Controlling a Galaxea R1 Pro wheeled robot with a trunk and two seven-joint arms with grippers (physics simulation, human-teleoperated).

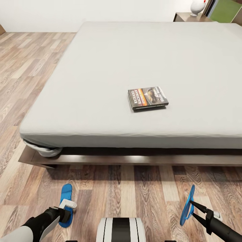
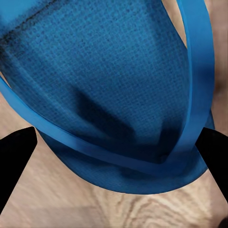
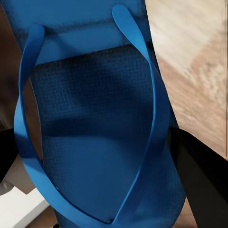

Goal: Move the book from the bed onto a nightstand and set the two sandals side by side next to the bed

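Wood-plank floor [image 1: 30, 67] — white wall [image 1: 43, 13]

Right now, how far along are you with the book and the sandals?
Nothing looks finished. The book lies on the bed, not on a nightstand. In hand: the right gripper holds one sandal on edge above the floor, and the left gripper holds the other sandal, also above the floor. The sandals are far apart. Left: pair them beside the bed, then move the book.

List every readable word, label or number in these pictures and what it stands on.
"RICHARD BACHMAN": white lettering on the cover of the book lying on the bed.
More white lettering at the book's other end: too blurred to read.
The sandals bear no text.
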